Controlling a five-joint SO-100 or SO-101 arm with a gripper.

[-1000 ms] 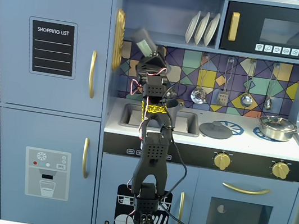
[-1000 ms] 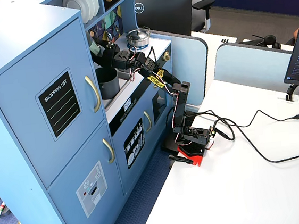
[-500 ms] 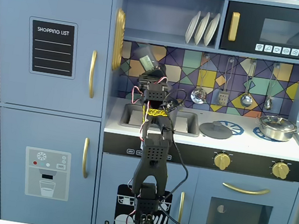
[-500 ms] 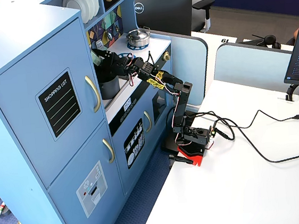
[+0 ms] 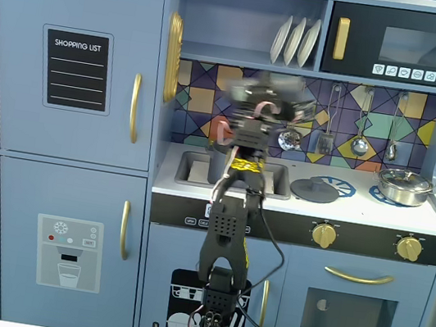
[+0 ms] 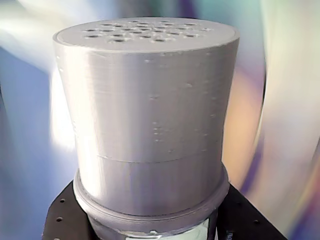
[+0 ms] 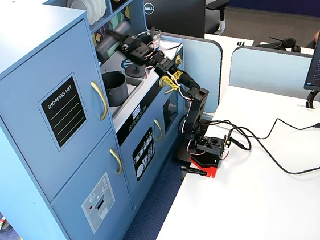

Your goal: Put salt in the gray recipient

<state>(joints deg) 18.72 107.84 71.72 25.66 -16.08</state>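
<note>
- My hand (image 7: 118, 37) is clamped on the salt (image 6: 147, 120). In the wrist view the shaker fills the picture, holes at the top and black hand parts at its base.
- In a fixed view the arm is blurred, so I cannot tell how far the salt is tipped.
- The gray recipient (image 7: 114, 86) stands in the sink (image 7: 135, 87), at the left end of the tabletop (image 5: 360, 209) in the front fixed view. I think it sits there so the arm reaches it easily.
- The salt is up above it, not touching.
- A shelf is just above and the back wall is close. I judge there is little room to lift.
- The flat lid (image 5: 314, 190) and shiny pan (image 5: 403, 185) sit toward the right edge, well apart.
</note>
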